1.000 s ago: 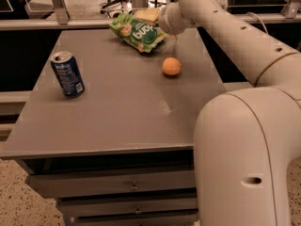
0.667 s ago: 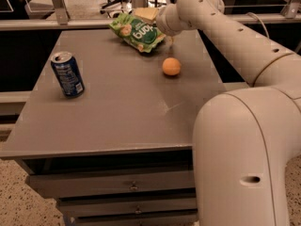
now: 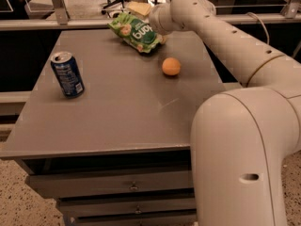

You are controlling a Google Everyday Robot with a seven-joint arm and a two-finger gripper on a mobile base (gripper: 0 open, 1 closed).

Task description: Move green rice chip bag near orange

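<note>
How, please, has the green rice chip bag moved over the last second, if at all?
No. The green rice chip bag lies as far behind the orange as before; the gripper is at its right end.

My arm [image 3: 244, 55] is stretched far forward and to the left from my body. Its thick lower link [image 3: 240, 164] fills the near right corner of the view and rises to the elbow [image 3: 277, 74]. From there my forearm [image 3: 221, 32] runs away from me and leftward. At the rounded wrist [image 3: 186, 8] it turns left and a little down. My gripper [image 3: 157, 22] is at this far tip, in the upper middle of the view.
</note>
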